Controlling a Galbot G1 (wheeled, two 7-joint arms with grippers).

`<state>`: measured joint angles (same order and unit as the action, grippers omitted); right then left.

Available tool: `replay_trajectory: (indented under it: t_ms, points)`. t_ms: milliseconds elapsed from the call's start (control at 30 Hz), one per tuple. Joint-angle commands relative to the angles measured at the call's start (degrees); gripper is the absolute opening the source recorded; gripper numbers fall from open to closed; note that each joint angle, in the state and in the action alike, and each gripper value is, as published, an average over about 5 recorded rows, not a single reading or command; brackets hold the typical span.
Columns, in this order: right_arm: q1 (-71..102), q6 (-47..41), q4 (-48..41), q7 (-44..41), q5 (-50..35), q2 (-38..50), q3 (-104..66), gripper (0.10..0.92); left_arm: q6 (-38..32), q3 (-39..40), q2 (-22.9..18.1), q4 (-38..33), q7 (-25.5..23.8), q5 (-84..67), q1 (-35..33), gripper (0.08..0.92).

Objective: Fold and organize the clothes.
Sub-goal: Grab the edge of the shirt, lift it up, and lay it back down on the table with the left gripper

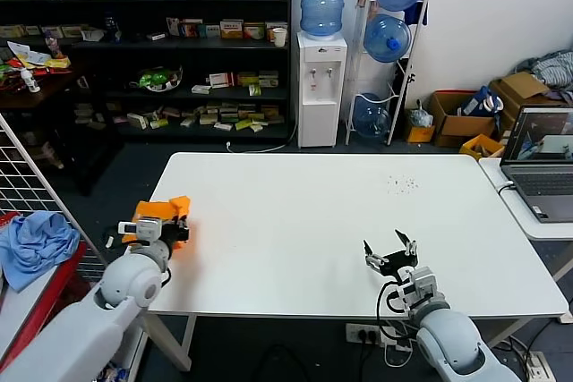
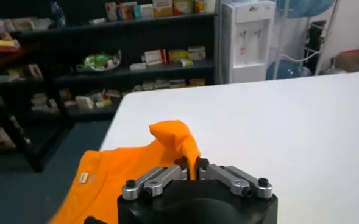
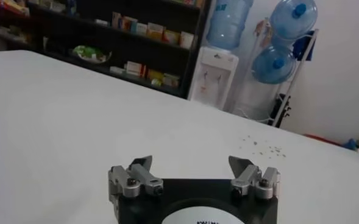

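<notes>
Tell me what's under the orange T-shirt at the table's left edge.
Under the bright orange cotton T-shirt is the white table, with part overhanging its edge. The left gripper is shut on a raised fold; beneath the cloth is hidden.

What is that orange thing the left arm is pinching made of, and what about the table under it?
The orange T-shirt looks like soft matte cotton-type fabric: it bunches into a limp peak where the left tool pinches it. The table top looks like smooth white laminate or painted board, faintly glossy; which one is unclear.
</notes>
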<state>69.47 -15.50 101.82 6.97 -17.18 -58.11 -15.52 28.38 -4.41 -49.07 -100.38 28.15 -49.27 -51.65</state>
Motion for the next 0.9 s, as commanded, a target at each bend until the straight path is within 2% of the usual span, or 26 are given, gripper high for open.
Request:
replay_trajectory:
  t_ms: [33, 400, 900]
  points:
    - [1.5, 3.7, 0.1, -3.7, -0.4, 1.8, -0.9, 0.823, -2.5, 3.0, -16.9, 2.2, 3.8, 2.6, -0.2, 0.154]
    - [2.0, 9.8, -1.8, -8.2, -3.9, 4.2, -2.7, 0.823, -7.9, 6.6, -32.8, 9.6, 2.0, 13.3, 0.5, 0.154]
    - [1.3, 10.1, -3.6, -7.2, -4.2, 4.4, -4.0, 0.823, -15.6, 12.1, -45.1, 17.1, 1.9, 17.7, 1.2, 0.154]
